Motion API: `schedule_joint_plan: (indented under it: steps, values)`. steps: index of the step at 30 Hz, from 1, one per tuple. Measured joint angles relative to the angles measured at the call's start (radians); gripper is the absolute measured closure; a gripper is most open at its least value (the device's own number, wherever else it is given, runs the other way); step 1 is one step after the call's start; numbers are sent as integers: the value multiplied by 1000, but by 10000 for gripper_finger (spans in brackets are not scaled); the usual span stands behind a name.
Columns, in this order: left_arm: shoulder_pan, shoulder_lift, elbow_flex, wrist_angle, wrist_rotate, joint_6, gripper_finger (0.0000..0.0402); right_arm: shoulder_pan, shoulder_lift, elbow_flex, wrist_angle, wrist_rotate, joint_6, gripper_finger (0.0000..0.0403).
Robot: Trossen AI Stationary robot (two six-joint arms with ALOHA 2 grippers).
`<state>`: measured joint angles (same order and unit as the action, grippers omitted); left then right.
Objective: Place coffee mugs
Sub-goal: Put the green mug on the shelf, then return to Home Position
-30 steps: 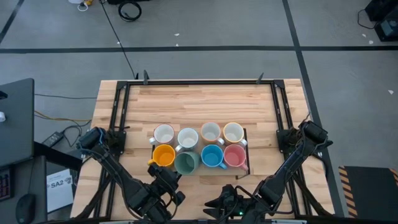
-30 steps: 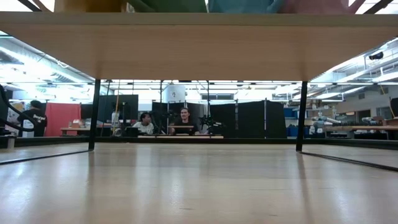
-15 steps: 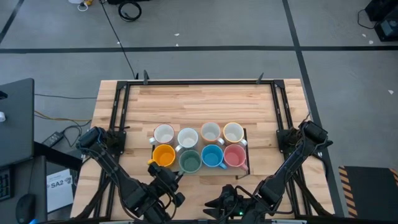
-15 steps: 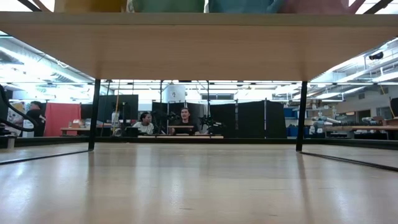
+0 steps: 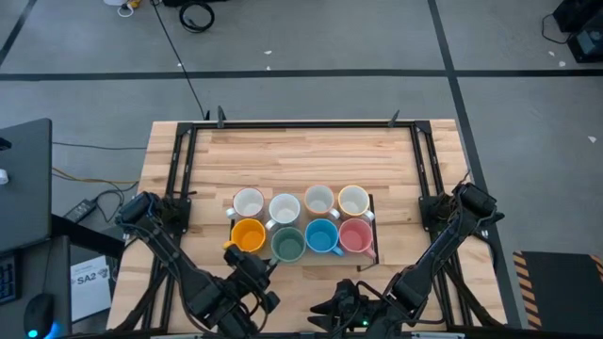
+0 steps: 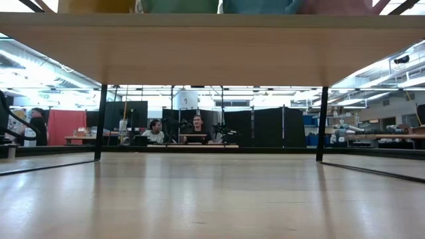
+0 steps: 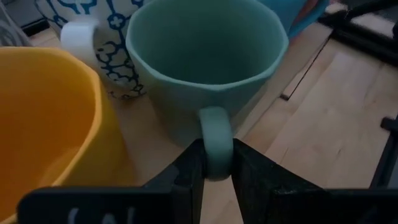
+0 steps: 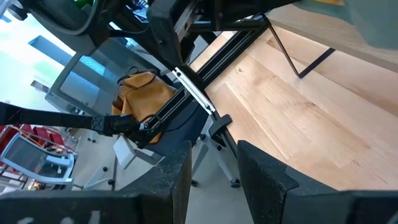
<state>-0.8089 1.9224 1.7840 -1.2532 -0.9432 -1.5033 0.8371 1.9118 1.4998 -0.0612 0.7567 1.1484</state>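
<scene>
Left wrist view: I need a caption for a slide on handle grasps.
Left end effector closed on the green mug's handle, orange mug alongside.

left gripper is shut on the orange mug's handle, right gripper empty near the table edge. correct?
Not quite. The left gripper is shut on the green mug by its handle, as the left wrist view shows; the orange mug sits beside it, ungripped. The right gripper is empty near the table edge, as you said.
</scene>
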Motion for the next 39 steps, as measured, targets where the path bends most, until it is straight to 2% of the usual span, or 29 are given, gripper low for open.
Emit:
schedule_joint_plan:
  steps: [5, 13, 17, 29, 39]
  values:
    - [4, 0, 0, 2, 30, 22, 308, 0, 0, 0, 0, -1, 0, 268]
    - [16, 0, 0, 4, 77, 23, 238, 0, 0, 0, 0, -3, 0, 268]
    - [16, 0, 0, 3, 84, 30, 219, 0, 0, 0, 0, -18, 0, 268]
    - [-12, -26, 1, -1, 73, 30, 216, 3, 0, 0, 0, -20, 0, 268]
    - [-90, -103, 2, 18, 68, 34, 216, 21, -7, 0, 25, -65, 0, 268]
